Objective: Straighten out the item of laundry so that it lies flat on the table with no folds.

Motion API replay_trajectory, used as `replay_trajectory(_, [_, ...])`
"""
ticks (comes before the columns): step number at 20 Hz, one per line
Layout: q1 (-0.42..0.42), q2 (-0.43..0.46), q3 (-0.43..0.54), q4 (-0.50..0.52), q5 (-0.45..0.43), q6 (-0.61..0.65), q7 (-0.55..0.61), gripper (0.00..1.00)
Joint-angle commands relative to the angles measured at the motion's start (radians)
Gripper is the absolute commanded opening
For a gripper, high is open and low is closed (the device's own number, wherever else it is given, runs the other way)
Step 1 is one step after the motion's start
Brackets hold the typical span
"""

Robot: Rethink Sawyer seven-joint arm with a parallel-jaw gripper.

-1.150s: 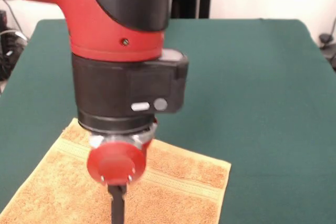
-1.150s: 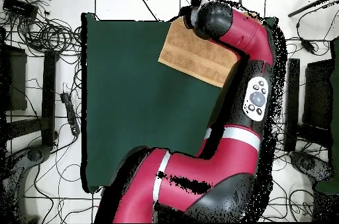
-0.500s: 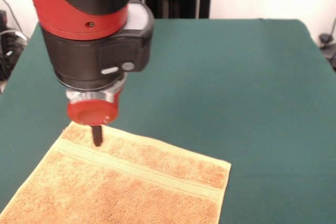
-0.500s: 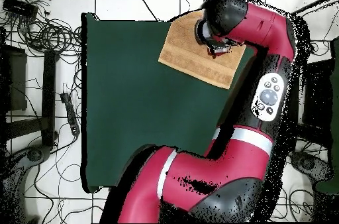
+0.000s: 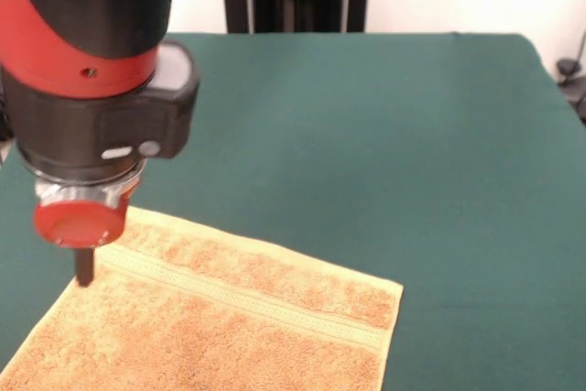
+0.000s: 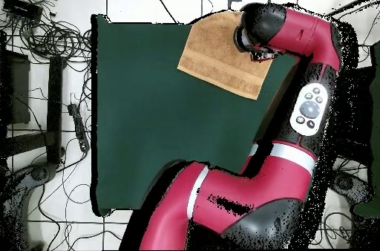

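Table (image 5: 439, 135): green cloth is lying mostly bare. Towel (image 5: 229, 318) is lying flat at one corner of the table, its stripe band running parallel to its short end; no folds are showing in the visible part. Gripper (image 5: 84, 267) is hanging at the towel's side edge near that banded end, so the cloth is stretching away from it to one side. Whether its fingers are spread or pressed together: cannot tell, as only one dark tip is showing.
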Motion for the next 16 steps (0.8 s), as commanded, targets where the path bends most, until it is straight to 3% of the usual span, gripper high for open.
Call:
replay_trajectory(1, [0.011, 0.096, 0.084, 0.076, -0.013, -0.053, 0.057, 1.00])
replay_trajectory(8, [0.018, 0.094, 0.127, 0.140, 0.028, -0.046, 0.081, 1.00])
replay_trajectory(16, [0.035, 0.053, 0.116, 0.215, 0.012, -0.045, 0.080, 1.00])
